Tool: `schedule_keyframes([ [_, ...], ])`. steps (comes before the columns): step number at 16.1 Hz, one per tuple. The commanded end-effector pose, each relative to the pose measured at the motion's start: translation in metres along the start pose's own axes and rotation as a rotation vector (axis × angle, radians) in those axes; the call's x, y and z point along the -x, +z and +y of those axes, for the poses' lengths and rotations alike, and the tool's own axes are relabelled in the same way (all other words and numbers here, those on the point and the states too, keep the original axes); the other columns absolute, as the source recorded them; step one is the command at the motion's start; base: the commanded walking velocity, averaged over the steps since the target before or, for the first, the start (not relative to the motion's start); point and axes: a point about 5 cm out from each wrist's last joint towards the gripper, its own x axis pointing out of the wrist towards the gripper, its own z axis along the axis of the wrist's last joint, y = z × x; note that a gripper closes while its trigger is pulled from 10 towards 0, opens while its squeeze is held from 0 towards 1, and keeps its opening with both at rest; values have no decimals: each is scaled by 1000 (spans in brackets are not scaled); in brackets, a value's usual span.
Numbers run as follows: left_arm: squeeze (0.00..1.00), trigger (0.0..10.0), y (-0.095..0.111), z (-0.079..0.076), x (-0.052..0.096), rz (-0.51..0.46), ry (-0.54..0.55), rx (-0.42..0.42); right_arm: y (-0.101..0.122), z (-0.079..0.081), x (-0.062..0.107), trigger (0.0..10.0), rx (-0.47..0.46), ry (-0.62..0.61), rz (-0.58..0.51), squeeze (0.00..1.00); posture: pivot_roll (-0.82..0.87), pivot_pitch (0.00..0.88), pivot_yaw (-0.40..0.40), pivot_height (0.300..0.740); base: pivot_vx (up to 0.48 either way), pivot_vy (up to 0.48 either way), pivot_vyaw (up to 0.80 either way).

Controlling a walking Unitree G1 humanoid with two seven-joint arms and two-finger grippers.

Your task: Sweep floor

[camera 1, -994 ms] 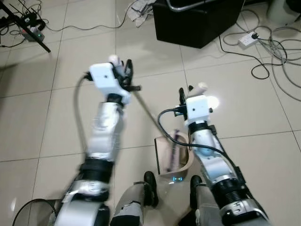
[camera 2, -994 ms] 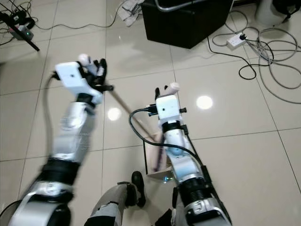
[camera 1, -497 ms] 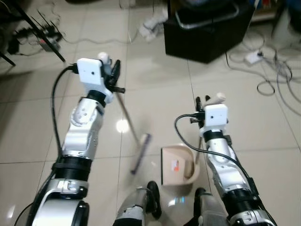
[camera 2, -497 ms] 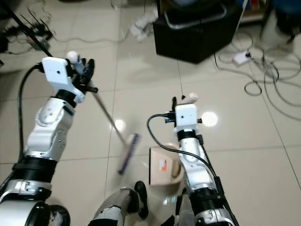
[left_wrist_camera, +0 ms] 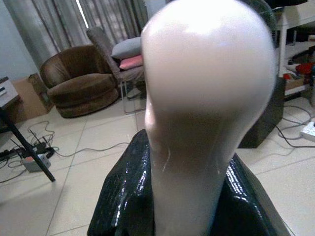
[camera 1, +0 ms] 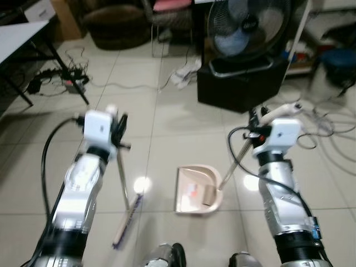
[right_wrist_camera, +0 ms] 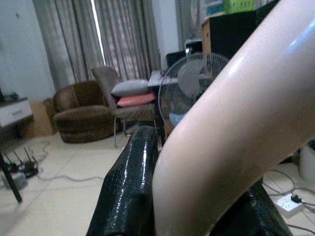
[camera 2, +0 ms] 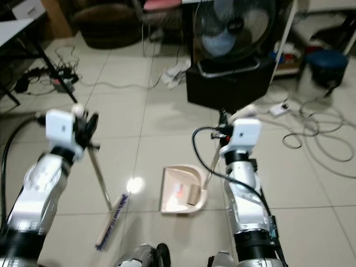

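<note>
My left gripper [camera 1: 119, 129] is shut on the top of the broom [camera 1: 123, 183]. Its pale stick slopes down to the brush head [camera 1: 127, 220], which rests on the tiles left of my feet. A beige dustpan [camera 1: 196, 189] lies flat on the floor in front of me, mouth facing left. Its long handle [camera 1: 233, 161] rises to my right gripper [camera 1: 257, 118], which is shut on it. In the left wrist view the rounded cream broom tip [left_wrist_camera: 206, 118] stands between black fingers [left_wrist_camera: 125, 196]. The right wrist view has the dustpan handle [right_wrist_camera: 236, 137] against a black finger [right_wrist_camera: 130, 187].
A fan [camera 1: 248, 25] stands on a black box [camera 1: 240, 86] ahead. Loose cables [camera 1: 331, 142] and a power strip lie to the right, a white rag [camera 1: 186, 71] to the left of the box. A brown armchair [camera 1: 114, 22] and a black table leg [camera 1: 68, 73] are at the left.
The broom head has swung out of the dustpan to the left and its stick now stands steeper. The dustpan handle is raised. The camera has tilted up, showing more of the room.
</note>
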Motion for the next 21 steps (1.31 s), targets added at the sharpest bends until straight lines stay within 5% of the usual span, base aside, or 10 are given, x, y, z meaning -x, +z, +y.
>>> schedule_keyframes([
  [1,0,10000,1,-2,5,-2,-18,-19,13,4,-4,10000,-50,20,-24,0,-82,0,140,740,0,0,0],
  [7,0,10000,-14,-7,33,78,34,-66,49,22,-18,10000,-130,141,39,0,-73,0,103,740,0,-132,0],
  [11,0,10000,-6,-6,30,59,49,-73,61,28,-26,10000,-179,159,50,0,-63,0,94,740,0,-470,0],
  [16,0,10000,-10,-9,27,99,44,-91,70,30,-29,10000,-189,169,70,0,-65,0,92,740,0,0,0],
  [21,0,10000,-11,-12,28,104,40,-91,81,32,-36,10000,-182,171,68,0,-66,0,93,740,0,0,741],
])
